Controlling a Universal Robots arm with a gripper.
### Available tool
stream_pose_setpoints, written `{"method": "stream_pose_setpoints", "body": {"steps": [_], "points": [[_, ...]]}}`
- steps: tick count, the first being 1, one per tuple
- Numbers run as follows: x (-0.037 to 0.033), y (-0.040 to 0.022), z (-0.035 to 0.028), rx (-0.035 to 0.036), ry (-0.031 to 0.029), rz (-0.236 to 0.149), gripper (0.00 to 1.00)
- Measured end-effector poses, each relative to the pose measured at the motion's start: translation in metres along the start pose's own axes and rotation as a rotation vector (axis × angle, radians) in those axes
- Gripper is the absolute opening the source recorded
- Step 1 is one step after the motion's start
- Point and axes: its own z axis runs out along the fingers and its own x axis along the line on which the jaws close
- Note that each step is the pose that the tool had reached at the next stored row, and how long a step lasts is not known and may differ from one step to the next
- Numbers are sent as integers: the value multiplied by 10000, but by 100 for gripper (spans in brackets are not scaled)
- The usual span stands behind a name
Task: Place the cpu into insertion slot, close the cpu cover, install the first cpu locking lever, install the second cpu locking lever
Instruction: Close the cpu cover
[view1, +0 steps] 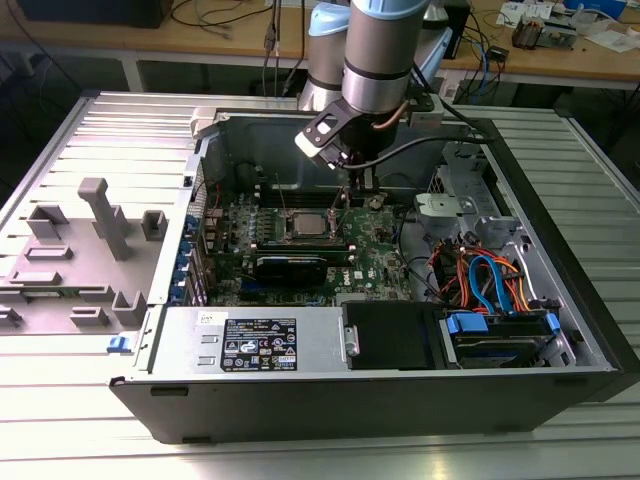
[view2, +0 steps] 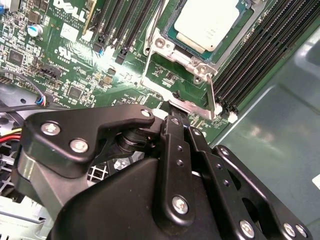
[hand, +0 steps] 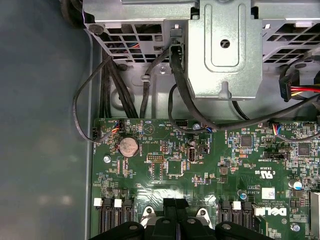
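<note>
Positioning end effector (view2: 181, 122), fingertips pressed together, just beside the insertion slot (view2: 173, 36), near a locking lever (view2: 211, 95). Showing cpu (view2: 207, 24) seated inside the slot, cpu cover (view2: 161, 46) apparently standing open. Judging lever locking as outstanding.

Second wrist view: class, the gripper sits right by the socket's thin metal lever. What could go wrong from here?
1. The gripper hangs close beside the thin locking lever. A sideways slip could bend the lever or let it spring free.
2. The memory slots and their white clips lie right next to that lever, so an overshoot might strike them.
3. Small parts on the green board surround the socket that holds the cpu. A low pass may scrape them.
</note>
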Motion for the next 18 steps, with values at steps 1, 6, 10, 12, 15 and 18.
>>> {"method": "stream_pose_setpoints", "body": {"steps": [1,6,10,12,15,18], "points": [[0,-3,0,-1,0,0,11],[1,-34,0,0,0,-1,11],[1,-68,1,-1,7,0,11],[2,-76,1,-1,7,-1,11],[2,-85,1,0,7,0,11],[2,-91,1,0,7,-1,11]]}}
